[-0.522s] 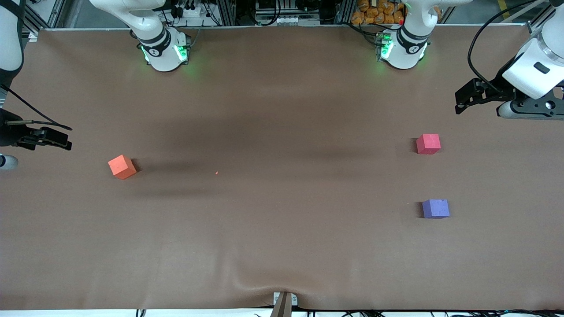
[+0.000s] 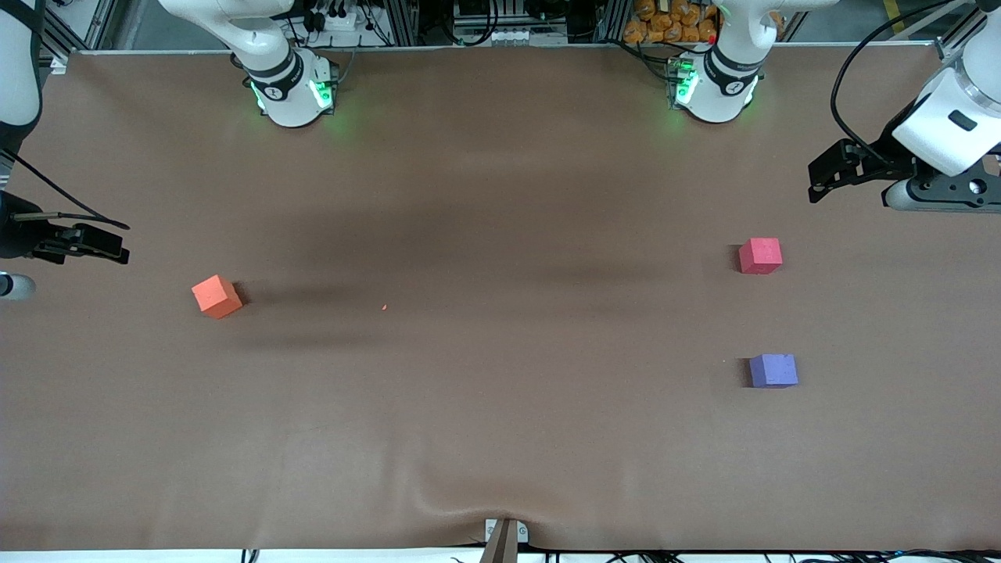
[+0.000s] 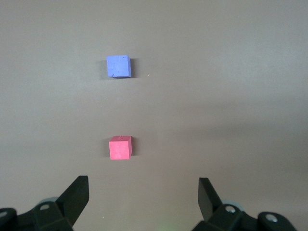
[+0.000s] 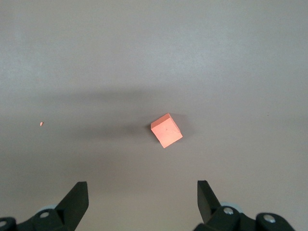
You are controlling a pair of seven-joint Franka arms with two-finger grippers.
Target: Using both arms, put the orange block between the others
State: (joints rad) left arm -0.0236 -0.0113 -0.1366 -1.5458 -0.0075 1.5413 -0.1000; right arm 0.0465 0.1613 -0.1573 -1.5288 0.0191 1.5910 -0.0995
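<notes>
The orange block [image 2: 217, 296] sits alone on the tabletop [image 2: 500, 407] toward the right arm's end, well apart from the red cube [image 2: 760, 256] and purple cube [image 2: 773, 371], while the left pincer [image 2: 821, 176] and right pincer [image 2: 105, 245] hover wide open, holding nothing.

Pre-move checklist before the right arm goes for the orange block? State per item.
1. Right gripper open and holding nothing: ok; it hangs at the right arm's end of the table.
2. Left gripper open and holding nothing: ok; the left arm waits at its own end.
3. Orange block free on the table, nothing touching it: ok. It sits turned at an angle to the table edges, so the jaws may need turning to match.
4. Gap between the red block and the purple block unoccupied: ok.
5. Gap wide enough for the orange block: looks ok, judged by eye.
6. Small orange speck on the table, apart from all three blocks: ok.
</notes>
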